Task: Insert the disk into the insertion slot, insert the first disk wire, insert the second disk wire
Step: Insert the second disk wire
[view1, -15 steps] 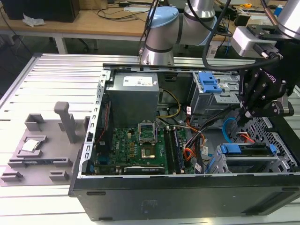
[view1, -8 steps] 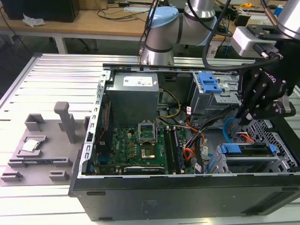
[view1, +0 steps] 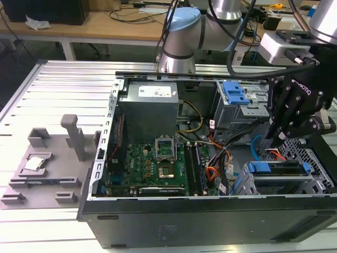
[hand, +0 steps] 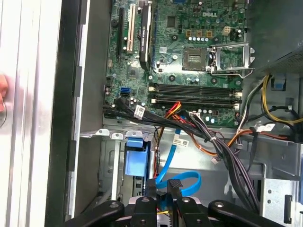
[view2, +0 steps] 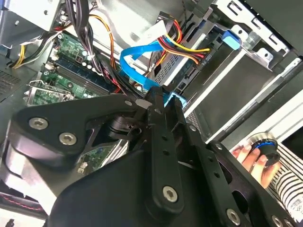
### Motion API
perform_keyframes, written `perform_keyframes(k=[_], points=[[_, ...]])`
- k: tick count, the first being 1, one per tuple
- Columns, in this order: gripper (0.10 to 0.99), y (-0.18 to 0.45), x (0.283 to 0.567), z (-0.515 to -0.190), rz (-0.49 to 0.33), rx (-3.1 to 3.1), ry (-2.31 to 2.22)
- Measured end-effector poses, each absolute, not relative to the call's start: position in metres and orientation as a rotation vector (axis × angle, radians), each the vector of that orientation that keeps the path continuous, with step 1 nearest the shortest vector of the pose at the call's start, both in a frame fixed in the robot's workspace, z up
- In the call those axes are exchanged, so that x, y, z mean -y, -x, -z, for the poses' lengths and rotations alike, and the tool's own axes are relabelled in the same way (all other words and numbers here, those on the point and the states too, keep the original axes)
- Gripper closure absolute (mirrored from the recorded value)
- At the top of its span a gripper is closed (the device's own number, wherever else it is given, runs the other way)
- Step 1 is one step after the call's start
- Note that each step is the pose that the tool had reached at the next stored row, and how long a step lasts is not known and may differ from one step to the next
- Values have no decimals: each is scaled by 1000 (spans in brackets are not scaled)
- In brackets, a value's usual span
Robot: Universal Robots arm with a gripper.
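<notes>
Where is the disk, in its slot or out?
In. The disk sits inside the insertion slot of the grey perforated cage, blue carrier edge showing. The gripper is shut on a blue cable.

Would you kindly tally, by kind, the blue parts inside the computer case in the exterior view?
blue latch: 1
blue disk carrier: 1
blue flat cable: 1
Total: 3
</notes>
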State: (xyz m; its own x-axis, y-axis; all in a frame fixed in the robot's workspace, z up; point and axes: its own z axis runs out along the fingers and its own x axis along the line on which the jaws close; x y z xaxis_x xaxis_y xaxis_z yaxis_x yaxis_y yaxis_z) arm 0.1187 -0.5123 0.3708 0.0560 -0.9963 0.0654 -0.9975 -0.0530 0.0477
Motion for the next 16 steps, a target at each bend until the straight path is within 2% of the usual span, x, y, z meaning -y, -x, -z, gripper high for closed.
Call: perform_keyframes(k=[4,5,6,10,12,16], points=[[843,-119,512,-370,-23,2097,-2231],[859,-119,512,-370,-23,2094,-2233],[922,-119,512,-369,-23,2093,-2235],[925,-119,513,-369,-24,2086,-2241],[925,-119,538,-369,-19,2088,-2244],[925,-119,545,-368,30,2115,-2265]])
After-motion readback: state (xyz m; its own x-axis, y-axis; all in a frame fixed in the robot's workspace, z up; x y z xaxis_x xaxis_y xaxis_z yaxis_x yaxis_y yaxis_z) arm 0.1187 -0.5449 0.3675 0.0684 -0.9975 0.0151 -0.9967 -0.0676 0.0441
